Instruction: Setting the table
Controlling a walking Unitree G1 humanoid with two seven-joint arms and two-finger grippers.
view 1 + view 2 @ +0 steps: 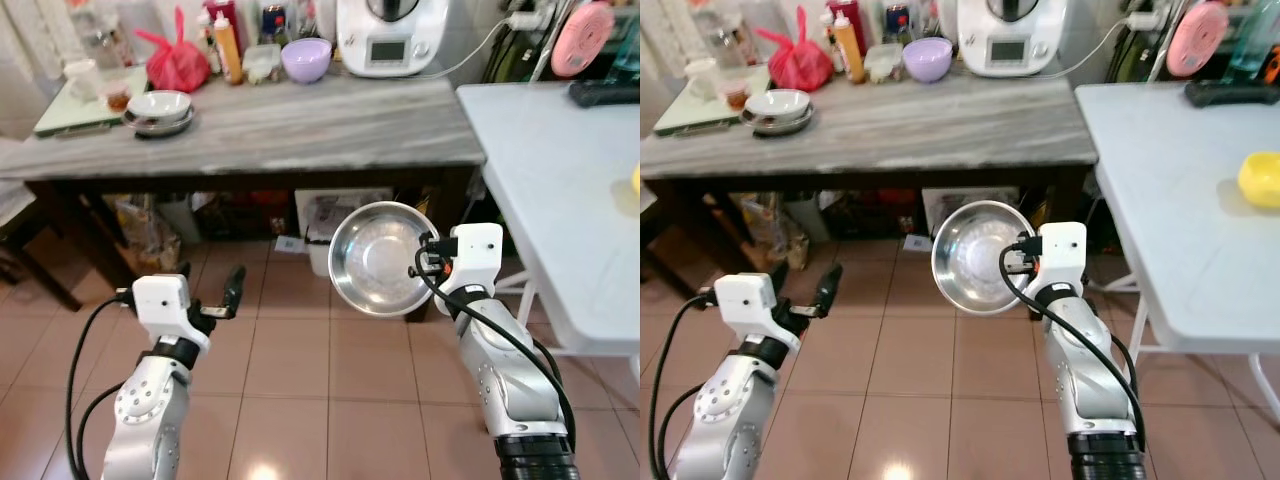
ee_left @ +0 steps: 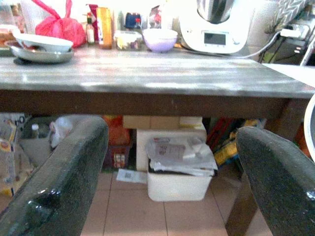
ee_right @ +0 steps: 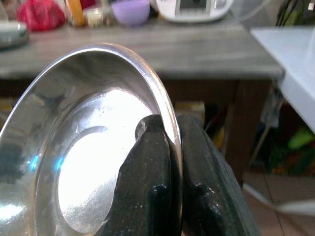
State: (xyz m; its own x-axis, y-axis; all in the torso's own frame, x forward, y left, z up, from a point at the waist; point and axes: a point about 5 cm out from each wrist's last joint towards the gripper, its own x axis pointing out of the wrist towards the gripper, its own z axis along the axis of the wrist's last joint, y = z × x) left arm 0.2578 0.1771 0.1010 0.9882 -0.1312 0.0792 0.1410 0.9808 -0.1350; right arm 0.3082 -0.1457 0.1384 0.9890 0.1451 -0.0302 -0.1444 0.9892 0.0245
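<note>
Both arms are reaching fwd at abt the same height, elbows bent, silver forearms rising from the bottom of the head views w/ black cables looping along them. Right gripper (image 3: 170, 162) is pinching the rim of a steel bowl (image 1: 378, 258), one finger inside, one outside, bowl tilted up on edge w/ its hollow facing the camera. Left gripper (image 2: 172, 167) is holding nothing, fingers (image 2: 59, 182) spread wide apart, pointing fwd.

Glossy metal bowl (image 1: 380, 258), black tool (image 3: 170, 147)
</note>
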